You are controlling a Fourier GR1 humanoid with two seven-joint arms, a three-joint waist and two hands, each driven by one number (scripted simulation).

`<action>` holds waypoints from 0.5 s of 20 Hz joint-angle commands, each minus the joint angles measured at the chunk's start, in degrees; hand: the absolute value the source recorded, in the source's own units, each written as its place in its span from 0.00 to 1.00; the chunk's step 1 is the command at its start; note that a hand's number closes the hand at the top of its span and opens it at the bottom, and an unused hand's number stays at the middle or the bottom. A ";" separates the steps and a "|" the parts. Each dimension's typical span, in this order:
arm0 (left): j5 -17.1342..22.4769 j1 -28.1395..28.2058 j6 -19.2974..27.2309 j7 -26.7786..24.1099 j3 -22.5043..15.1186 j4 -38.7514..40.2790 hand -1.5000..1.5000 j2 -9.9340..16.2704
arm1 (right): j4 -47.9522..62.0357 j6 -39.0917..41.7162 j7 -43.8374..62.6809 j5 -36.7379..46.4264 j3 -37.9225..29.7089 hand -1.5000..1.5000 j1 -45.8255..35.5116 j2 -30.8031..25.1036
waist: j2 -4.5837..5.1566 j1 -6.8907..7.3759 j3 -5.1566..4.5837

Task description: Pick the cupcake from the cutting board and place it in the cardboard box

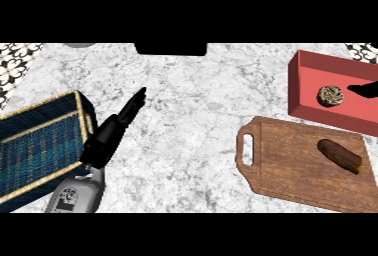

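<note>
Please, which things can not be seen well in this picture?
- Right hand: only a dark tip shows over the red box; the head view's right edge cuts the rest.
- Blue basket: cut by the left edge.
- Cutting board: its right part is cut off.
- Dark thing at the top: only partly visible.

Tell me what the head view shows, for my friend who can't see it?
A cupcake sits in a red box, with the right hand beside it. A brown roll lies on the wooden board; the left hand rests closed.
</note>
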 commanded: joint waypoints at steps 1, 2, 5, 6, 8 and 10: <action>0.12 -2.93 -0.43 1.61 1.28 0.79 0.50 0.99 | 3.19 -0.36 -5.68 -5.89 -5.60 0.00 -2.32 0.39 | 0.27 0.16 0.10; 0.56 -2.01 -0.88 -0.89 1.89 2.89 0.50 1.29 | 4.07 -0.45 -6.54 -6.55 -6.31 0.00 -2.23 -0.01 | 0.19 -0.16 0.04; 0.35 -0.31 -0.58 -2.08 1.29 2.44 0.50 0.83 | 2.53 -0.96 -10.93 -13.78 -13.25 0.00 -1.54 -0.87 | 0.06 -0.62 0.08; -0.11 -1.57 0.22 -0.45 0.38 0.63 0.50 -0.28 | 2.58 -1.26 -11.16 -15.23 -14.67 0.00 -2.46 -0.89 | -0.05 -0.47 0.10; -0.72 -0.32 1.26 0.04 -0.22 0.41 0.50 -1.21 | 3.60 2.58 -12.86 -19.73 -18.82 0.00 -1.84 -3.02 | -0.18 -0.80 0.12; -0.58 -0.67 -0.02 -1.35 0.38 1.48 0.50 0.29 | 4.59 6.26 -11.71 -22.54 -21.45 0.00 -3.41 -6.60 | -0.09 -0.77 0.07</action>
